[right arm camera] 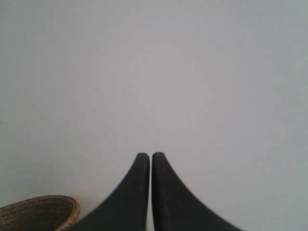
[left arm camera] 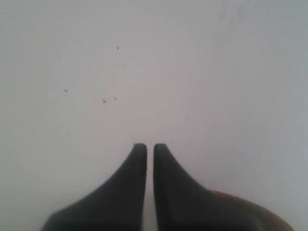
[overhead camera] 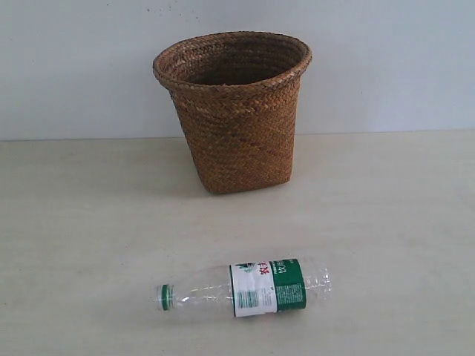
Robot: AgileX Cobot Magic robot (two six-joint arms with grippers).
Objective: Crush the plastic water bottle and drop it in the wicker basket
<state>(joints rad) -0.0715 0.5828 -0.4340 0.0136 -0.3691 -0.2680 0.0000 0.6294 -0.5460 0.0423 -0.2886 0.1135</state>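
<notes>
The clear plastic water bottle [overhead camera: 249,289] lies on its side near the table's front edge, green cap to the left, green-and-white label round its middle. Behind it the brown wicker basket [overhead camera: 236,111] stands upright against the wall, rim flared. Neither gripper shows in the exterior view. My left gripper [left arm camera: 149,147] is shut with nothing between its dark fingers and faces a pale wall. My right gripper [right arm camera: 150,156] is likewise shut and empty; part of the wicker basket's rim [right arm camera: 41,211] shows beside it.
The beige table [overhead camera: 89,237] runs back to a pale wall [overhead camera: 74,67]. A small brown patch of wicker [left arm camera: 250,207] peeks past one left finger.
</notes>
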